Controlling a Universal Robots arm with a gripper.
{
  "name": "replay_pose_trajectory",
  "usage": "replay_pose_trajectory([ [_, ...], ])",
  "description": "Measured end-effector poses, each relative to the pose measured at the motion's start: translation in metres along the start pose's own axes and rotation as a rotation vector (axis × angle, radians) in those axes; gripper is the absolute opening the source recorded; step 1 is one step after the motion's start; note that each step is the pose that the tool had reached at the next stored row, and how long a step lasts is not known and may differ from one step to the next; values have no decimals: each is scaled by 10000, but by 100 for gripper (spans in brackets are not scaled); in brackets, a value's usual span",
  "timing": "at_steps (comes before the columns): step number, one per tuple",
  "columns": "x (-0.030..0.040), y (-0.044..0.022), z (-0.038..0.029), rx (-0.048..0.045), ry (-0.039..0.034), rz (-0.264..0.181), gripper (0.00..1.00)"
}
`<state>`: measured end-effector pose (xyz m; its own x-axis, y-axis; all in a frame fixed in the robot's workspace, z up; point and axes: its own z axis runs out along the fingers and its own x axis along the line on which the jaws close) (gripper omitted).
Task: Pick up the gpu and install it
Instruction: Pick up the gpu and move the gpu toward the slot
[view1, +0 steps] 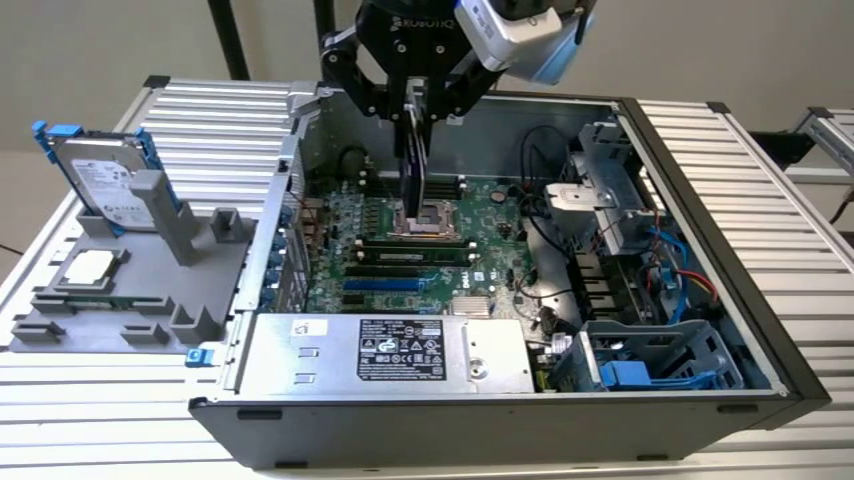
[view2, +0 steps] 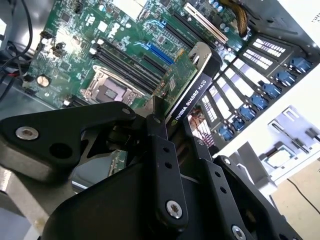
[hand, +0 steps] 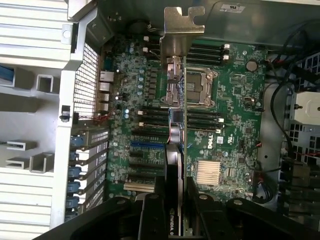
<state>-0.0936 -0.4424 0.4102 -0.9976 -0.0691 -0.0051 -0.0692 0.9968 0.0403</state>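
The gpu (view2: 181, 84) is a thin, flat rectangular card, green circuit board on one face and black with pale print on the other. A bent silver metal bracket closes its far end. In the first wrist view the gpu (hand: 183, 125) shows edge-on as a narrow strip with the bracket at its end.

In the exterior view the end effector (view1: 420, 108) sits in the upper middle of the frame. The card hangs from it on edge, nearly upright, above the centre of the large green motherboard (view1: 497, 250). The card's lower end is over the processor socket area; whether it touches the board cannot be told.

The end effector (view2: 172, 125) is clamped on the card. Its two black fingers (view2: 161, 145) are drawn in against the card, one pressing the green face and one the black face, with only the card's thickness between them. They grip the card around its middle, so both ends stick out past the fingers.

The motherboard lies in an open computer case (view1: 467, 425), which rests on a slatted metal bench (view1: 747, 150). A silver power supply (view1: 387, 355) fills the case's lower middle in the exterior view. At the exterior view's left, outside the case, a silver hard drive (view1: 107, 185) in a blue frame stands on a grey fixture (view1: 120, 300), well apart from the card.
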Motion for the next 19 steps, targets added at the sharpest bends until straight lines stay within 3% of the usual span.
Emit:
replay_pose_trajectory([
  [19, -52, -3, 0, 0, 0, 0, 0],
])
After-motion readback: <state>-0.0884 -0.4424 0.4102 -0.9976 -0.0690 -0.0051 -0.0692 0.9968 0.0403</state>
